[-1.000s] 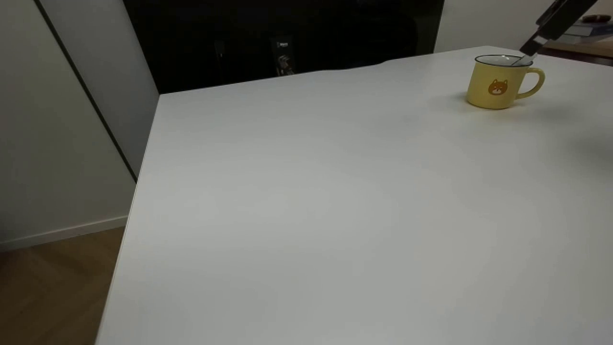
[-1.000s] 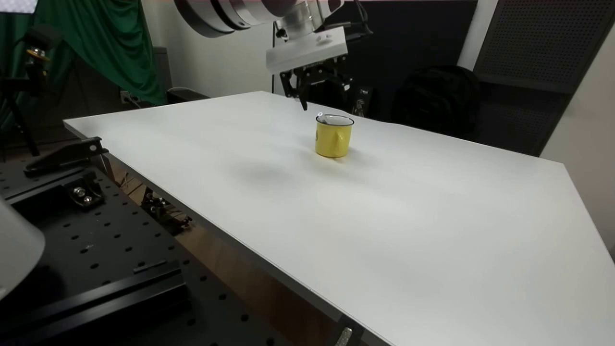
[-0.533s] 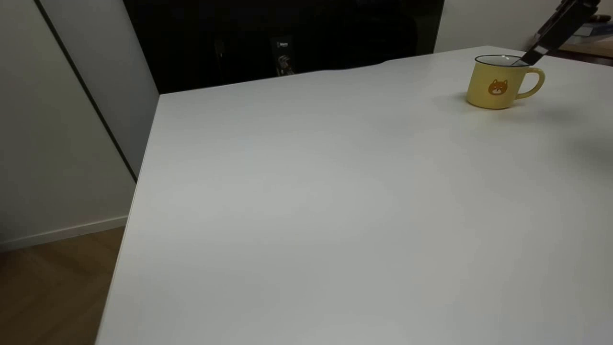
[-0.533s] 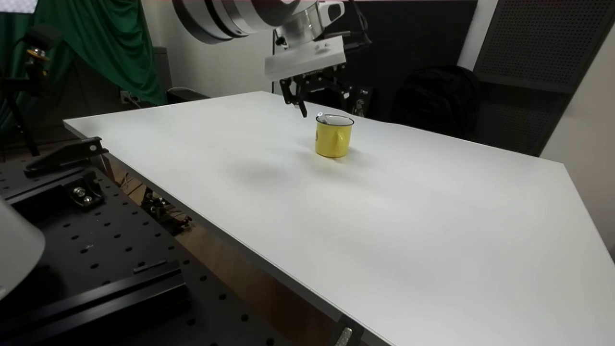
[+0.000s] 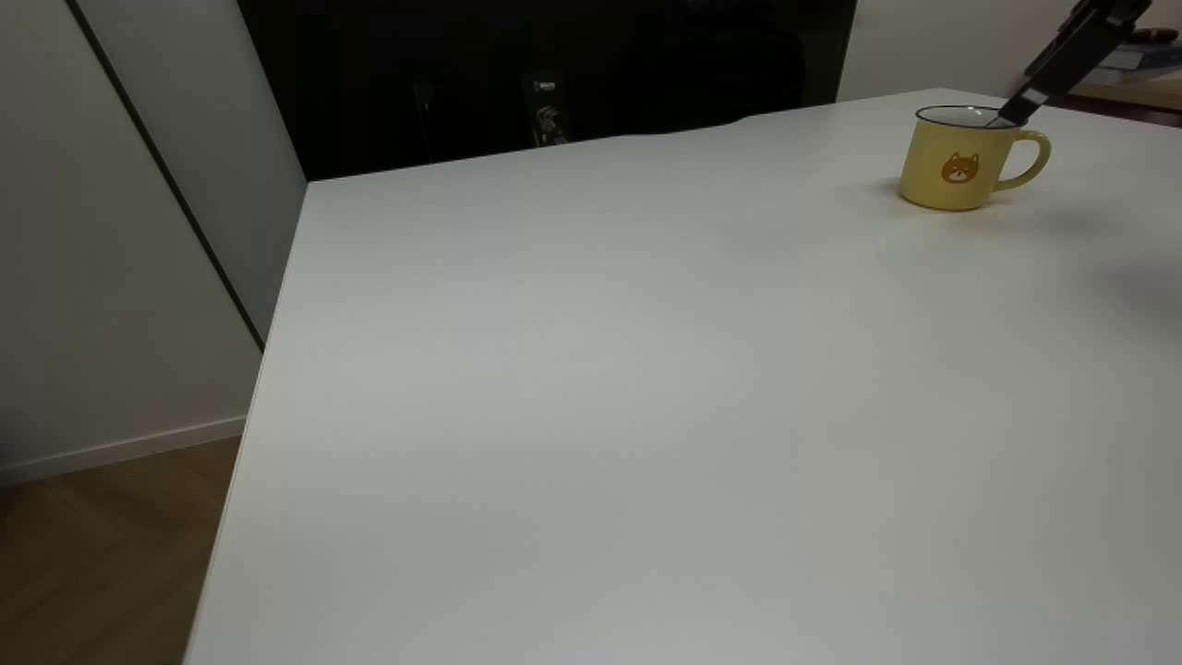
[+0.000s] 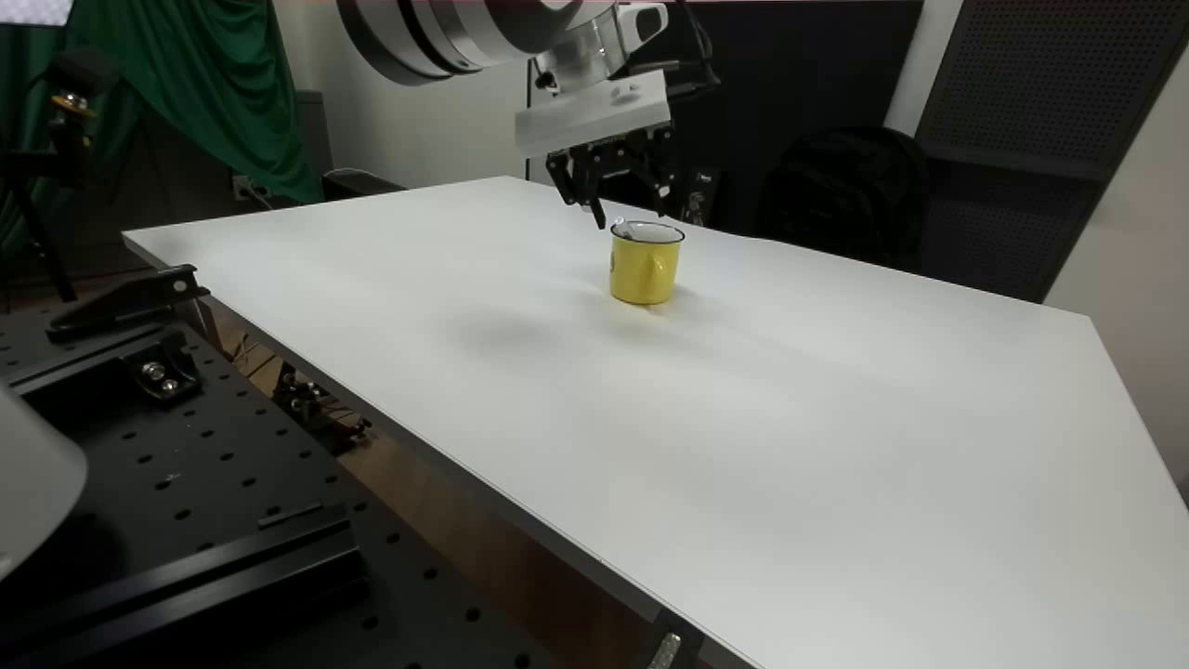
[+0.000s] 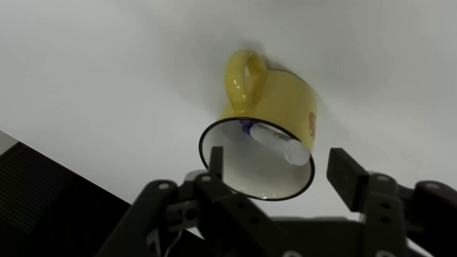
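A yellow mug (image 7: 285, 96) with a dark rim stands upright on the white table, its handle toward the top of the wrist view. Inside it leans a whitish marker (image 7: 273, 140) with a blue part low in the mug; its pale end rests by the rim. My gripper (image 7: 280, 166) is open over the mug mouth, one finger (image 7: 216, 160) overlapping the rim in this view, the opposite one beyond the marker's end. Nothing is gripped. Both exterior views show the mug (image 5: 956, 166) (image 6: 643, 269), with the gripper (image 6: 631, 212) just above it; contact with the marker cannot be judged.
The white table (image 6: 790, 446) spreads around the mug. A black perforated board (image 6: 214, 483) with a clamp (image 6: 130, 302) adjoins its near edge. Behind the table are a dark panel (image 5: 646, 55) and a backpack (image 6: 845, 195). Books (image 5: 1140, 57) lie at the far right in an exterior view.
The gripper has come down toward the mug and shifted slightly sideways. Its jaws have drawn somewhat closer together. Mug and marker have stayed in place.
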`<state>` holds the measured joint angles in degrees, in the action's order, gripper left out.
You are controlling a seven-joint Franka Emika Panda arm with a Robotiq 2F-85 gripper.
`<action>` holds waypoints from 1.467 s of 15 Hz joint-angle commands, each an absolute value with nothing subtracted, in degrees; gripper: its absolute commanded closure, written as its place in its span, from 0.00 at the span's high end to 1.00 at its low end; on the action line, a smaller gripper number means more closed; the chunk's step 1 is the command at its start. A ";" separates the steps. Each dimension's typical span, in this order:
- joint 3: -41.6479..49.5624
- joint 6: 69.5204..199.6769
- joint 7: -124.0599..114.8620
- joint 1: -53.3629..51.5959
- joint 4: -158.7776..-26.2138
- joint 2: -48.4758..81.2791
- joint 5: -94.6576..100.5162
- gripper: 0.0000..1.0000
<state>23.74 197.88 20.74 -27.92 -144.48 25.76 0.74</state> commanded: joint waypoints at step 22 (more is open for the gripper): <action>23.64 191.08 20.48 -24.15 -139.62 26.62 0.33 0.04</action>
